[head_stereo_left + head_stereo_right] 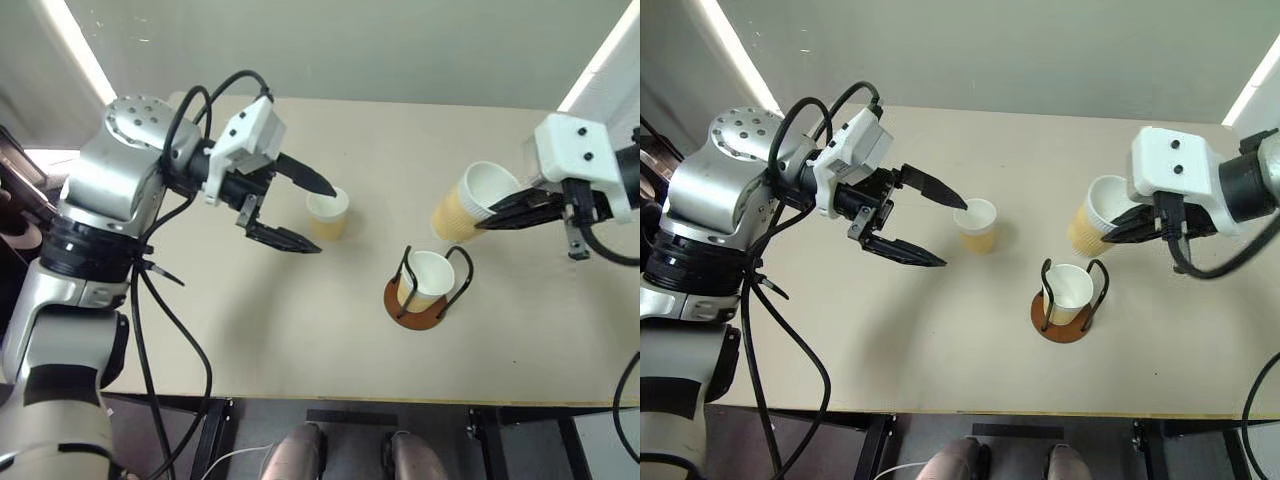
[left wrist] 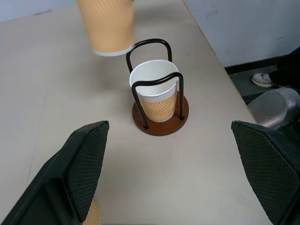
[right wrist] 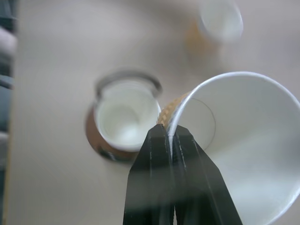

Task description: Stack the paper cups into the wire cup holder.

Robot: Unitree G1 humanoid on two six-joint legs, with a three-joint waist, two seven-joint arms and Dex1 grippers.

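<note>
Pinching the rim of one paper cup (image 1: 470,203), the right gripper (image 1: 500,215) holds it tilted and clear of the table (image 1: 300,330), up and to the right of the wire cup holder (image 1: 428,290). In the right wrist view the two black fingers (image 3: 161,187) are pressed together on the cup wall, one inside the white mouth, one on the tan outside.

Wire cup holder: round rust-brown base flat on the table, near the front edge, right of centre. Two black wire loops stand upright on opposite sides of the base. A second paper cup (image 1: 428,276) sits upright between the loops, mouth up, its bottom on the base. The left wrist view shows the loops close against this cup's sides and the lifted cup's bottom hanging above and behind the holder, apart from it.

Third paper cup (image 1: 328,213): upright on the table, left of the holder and well apart from it, mouth up.

Left gripper (image 1: 310,215): fingers spread wide, nothing between them. It is raised above the table, pointing toward the robot's right. The upper fingertip lies over the rim of the third cup in the head views; whether it touches cannot be told. The lower finger ends just left of that cup
</note>
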